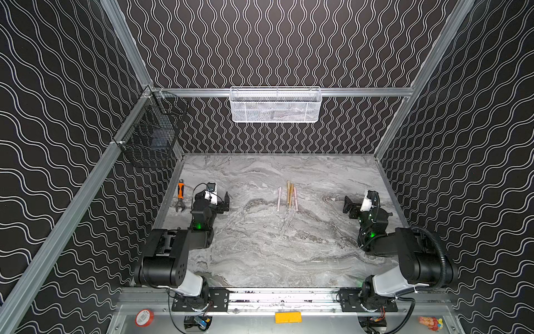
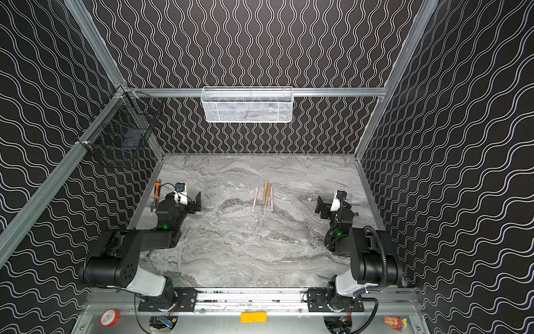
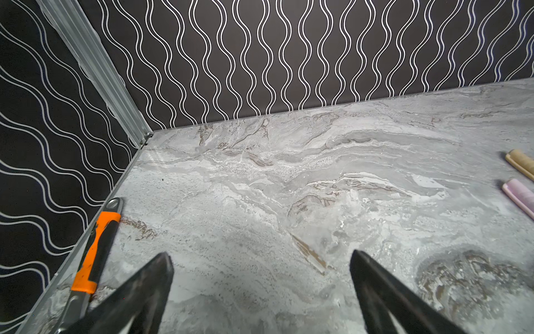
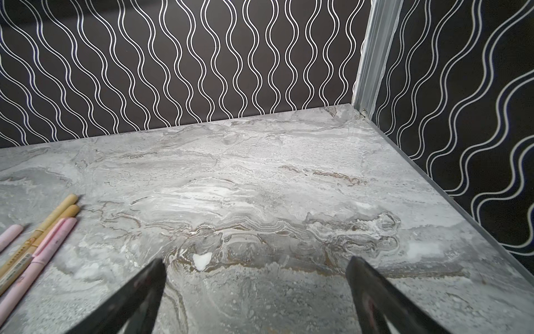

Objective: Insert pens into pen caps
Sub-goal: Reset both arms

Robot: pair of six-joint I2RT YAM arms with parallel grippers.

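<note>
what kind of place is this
Probably a robot test cell: an aluminium frame with patterned walls boxes in a marble-look table, the left arm and right arm are mounted at its front edge, and pens lie laid out.

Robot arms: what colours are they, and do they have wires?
Both the left arm and right arm are chunky black tubes with a white part near the base and a small green light. A ribbed black hose loops along the right one. The left gripper and right gripper are black and pointed.
</note>
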